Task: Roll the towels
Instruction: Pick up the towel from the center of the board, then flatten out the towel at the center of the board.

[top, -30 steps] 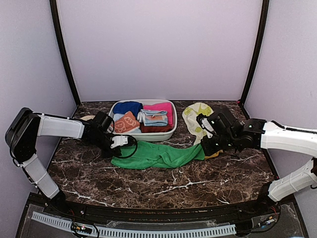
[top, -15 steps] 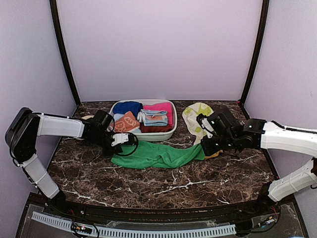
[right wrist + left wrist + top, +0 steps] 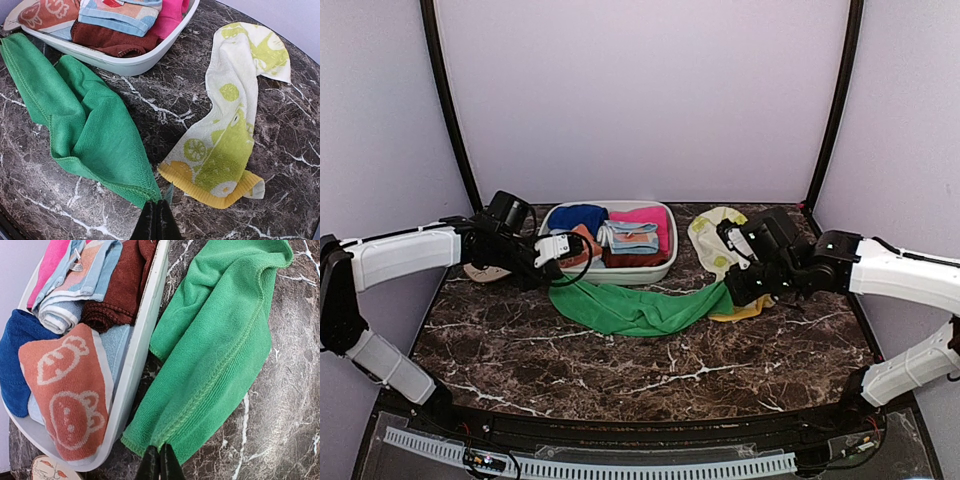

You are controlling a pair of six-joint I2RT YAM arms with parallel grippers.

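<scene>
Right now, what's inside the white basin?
The white basin holds folded cloths: blue, pink, orange with white pictures, light-blue striped, brown. Its floor and anything beneath them is covered.

Green towel (image 3: 215, 355): soft matt microfibre cloth, fine nap, stitched hem. Cream towel (image 3: 225, 145): matt terry cloth, ribbed yellow border. Basin (image 3: 125, 65): smooth white plastic, slight sheen. Counter (image 3: 720, 370): polished dark marble-look, glossy.

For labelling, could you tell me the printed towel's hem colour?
The hem is yellow; right wrist view best.
</scene>
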